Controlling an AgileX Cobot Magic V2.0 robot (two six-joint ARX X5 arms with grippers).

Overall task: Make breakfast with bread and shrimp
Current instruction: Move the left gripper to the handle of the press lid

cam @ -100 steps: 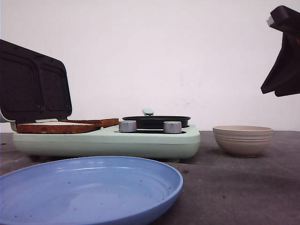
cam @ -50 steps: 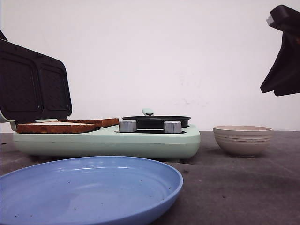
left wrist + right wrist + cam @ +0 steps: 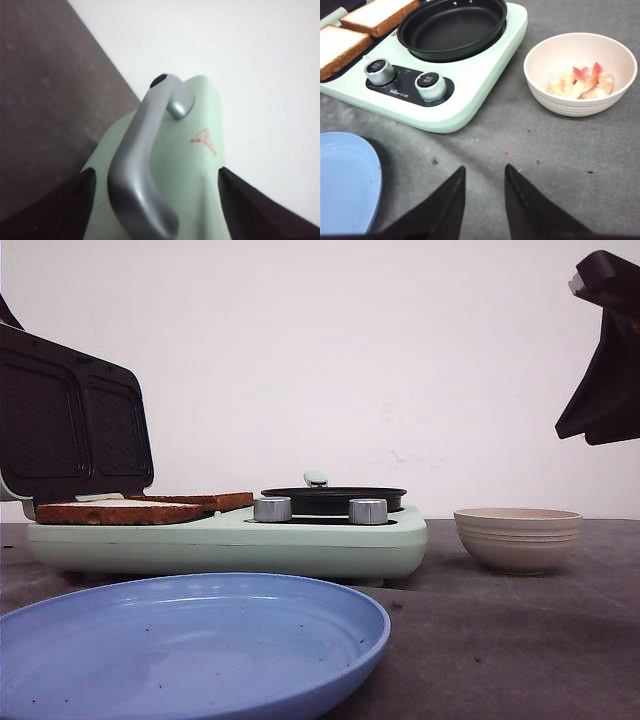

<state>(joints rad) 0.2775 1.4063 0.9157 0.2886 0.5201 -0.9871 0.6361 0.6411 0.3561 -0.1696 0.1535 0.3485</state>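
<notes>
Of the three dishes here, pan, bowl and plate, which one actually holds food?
The beige bowl, right of the cooker: it holds the shrimp. The black pan and blue plate hold nothing.

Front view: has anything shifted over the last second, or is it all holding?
Almost nothing. A dark sliver, seemingly the left arm, has edged into view above the open lid at far left. The bread, pan, bowl, blue plate and raised right gripper are unchanged.

bare grey table (image 3: 530, 150) is left between the round blue plate (image 3: 345, 180), mint-green breakfast cooker (image 3: 470, 100) and beige ribbed bowl (image 3: 580, 72).
</notes>
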